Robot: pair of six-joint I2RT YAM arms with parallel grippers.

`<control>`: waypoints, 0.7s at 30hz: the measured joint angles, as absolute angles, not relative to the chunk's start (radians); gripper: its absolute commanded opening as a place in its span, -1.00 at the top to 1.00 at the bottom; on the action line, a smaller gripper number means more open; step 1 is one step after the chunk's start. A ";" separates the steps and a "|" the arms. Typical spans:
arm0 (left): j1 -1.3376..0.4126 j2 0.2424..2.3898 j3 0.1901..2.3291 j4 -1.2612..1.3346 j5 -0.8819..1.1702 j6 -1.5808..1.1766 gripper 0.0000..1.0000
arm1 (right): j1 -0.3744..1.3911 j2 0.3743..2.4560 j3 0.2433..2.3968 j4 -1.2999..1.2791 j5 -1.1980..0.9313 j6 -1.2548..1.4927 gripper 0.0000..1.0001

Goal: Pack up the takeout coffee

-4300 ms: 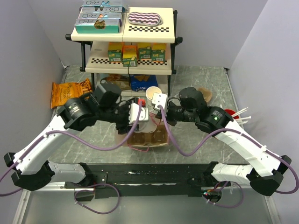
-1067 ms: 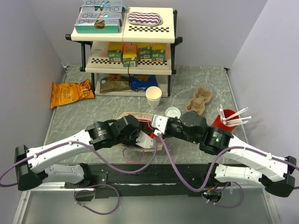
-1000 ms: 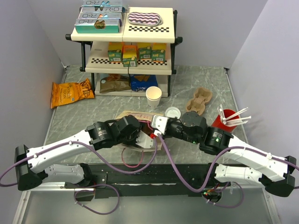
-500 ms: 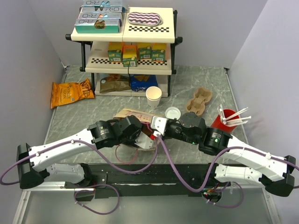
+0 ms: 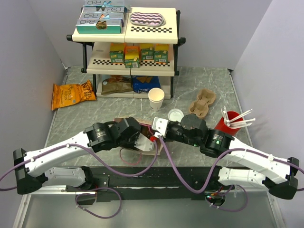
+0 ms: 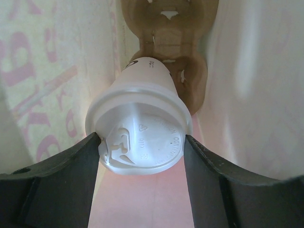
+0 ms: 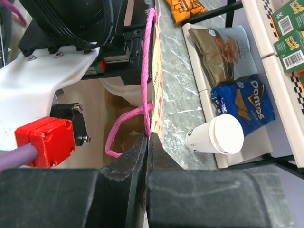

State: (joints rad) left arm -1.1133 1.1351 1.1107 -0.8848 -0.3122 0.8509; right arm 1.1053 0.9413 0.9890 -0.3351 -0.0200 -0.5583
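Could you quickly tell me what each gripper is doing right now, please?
Left gripper: closed on the coffee cup, down inside the paper bag.
Right gripper: closed on the paper bag's rim.

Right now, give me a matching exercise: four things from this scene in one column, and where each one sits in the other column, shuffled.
1. lidded coffee cup
2. red cup
3. orange chip bag
4. blue chip bag

A. on the rack's bottom shelf
B. inside the paper bag, held by the left gripper
C. on the table's right side, holding white straws
D. flat on the table's left side

Pairs: 1-B, 2-C, 3-D, 4-A
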 measured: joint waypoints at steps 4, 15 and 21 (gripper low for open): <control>-1.113 1.134 1.082 -0.885 -0.311 0.848 0.99 | 1.105 0.941 0.989 -0.336 -0.028 -0.547 1.00; -1.113 1.134 1.032 -0.871 -0.289 0.849 0.99 | 1.103 0.944 0.989 -0.336 -0.056 -0.528 1.00; -1.106 1.134 0.982 -0.820 -0.274 0.853 0.99 | 1.102 0.944 0.989 -0.340 -0.081 -0.514 1.00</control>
State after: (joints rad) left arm -1.1061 1.1339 0.9821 -0.8200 -0.2741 0.8532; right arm 1.1019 0.9436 0.9890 -0.3397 -0.0814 -0.5140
